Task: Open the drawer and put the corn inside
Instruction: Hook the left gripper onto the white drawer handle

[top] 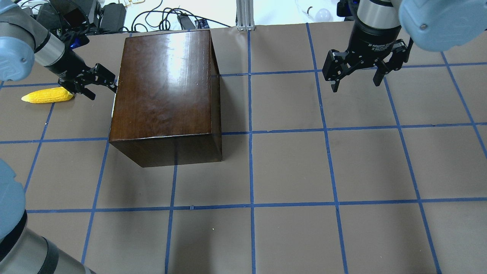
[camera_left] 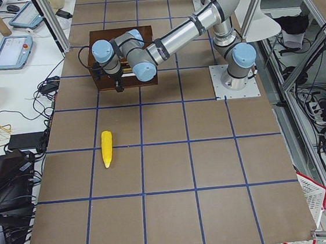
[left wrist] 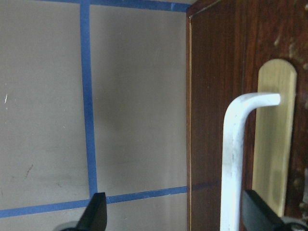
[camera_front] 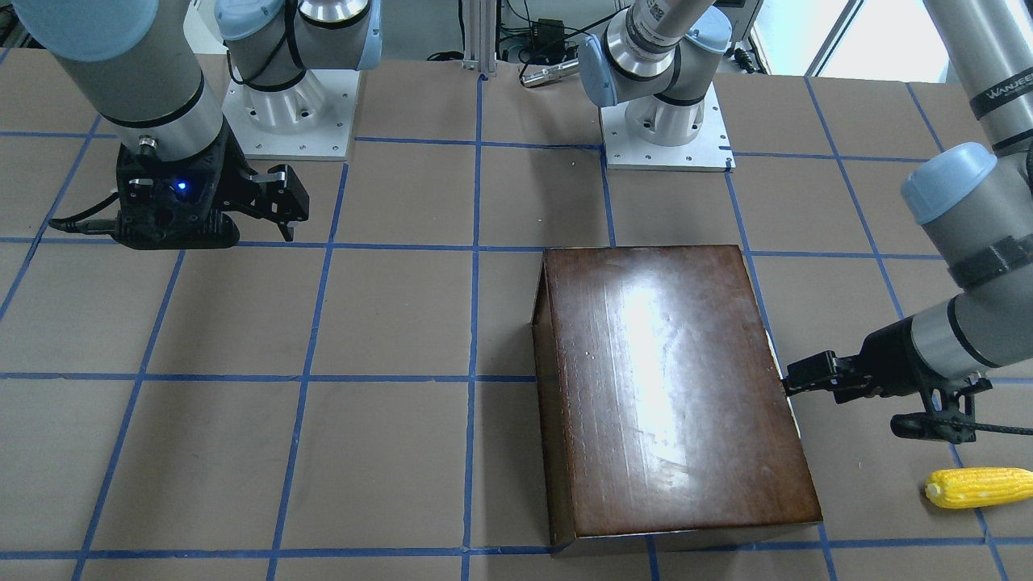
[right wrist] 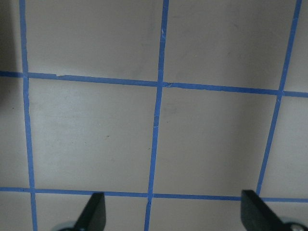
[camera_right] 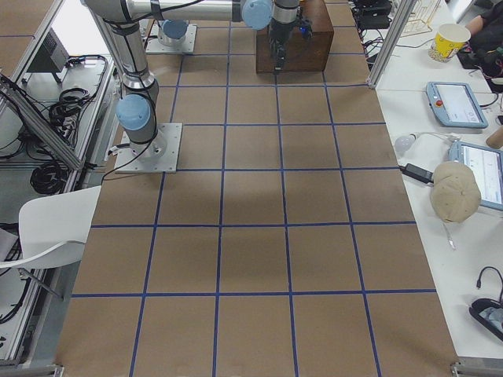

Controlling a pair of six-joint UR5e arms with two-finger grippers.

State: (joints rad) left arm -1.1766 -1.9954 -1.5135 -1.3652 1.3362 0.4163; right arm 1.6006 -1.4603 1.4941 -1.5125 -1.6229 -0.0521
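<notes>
The dark-brown cabinet [top: 163,83] stands on the table's left half. Its drawer is shut; the worn front panel [left wrist: 211,120] and a white metal handle [left wrist: 232,159] fill the right side of the left wrist view. My left gripper [top: 103,90] is open at that front face, its fingers either side of the handle and holding nothing; it also shows in the front-facing view [camera_front: 795,383]. The yellow corn [top: 47,95] lies on the table just left of and beyond the left gripper, and shows in the front-facing view [camera_front: 979,487]. My right gripper [top: 355,82] is open and empty above bare table, far right.
Brown paper with blue tape grid lines covers the table [top: 289,167]. The two arm bases [camera_front: 666,137] stand on the robot's side. Cables and power bricks [top: 110,17] lie past the far edge behind the cabinet.
</notes>
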